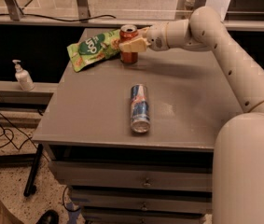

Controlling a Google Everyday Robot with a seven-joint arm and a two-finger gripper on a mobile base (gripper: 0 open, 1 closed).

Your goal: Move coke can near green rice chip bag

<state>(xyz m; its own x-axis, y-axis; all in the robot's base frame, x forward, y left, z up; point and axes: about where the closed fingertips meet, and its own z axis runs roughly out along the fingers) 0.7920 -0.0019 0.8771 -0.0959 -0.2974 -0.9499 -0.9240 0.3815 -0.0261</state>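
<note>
The coke can (129,57) stands upright at the back of the grey table (192,97), its base on or just above the top. It is right beside the right end of the green rice chip bag (93,48), which lies flat at the back left corner. My gripper (128,43) reaches in from the right and is starting to open around the can. One cream finger (132,45) crosses the can's front; the other is hidden behind it.
A blue-and-silver can (140,107) lies on its side in the middle of the table. A soap dispenser (23,76) stands on a ledge to the left. Drawers (143,183) sit under the tabletop. My arm (229,55) spans the right side.
</note>
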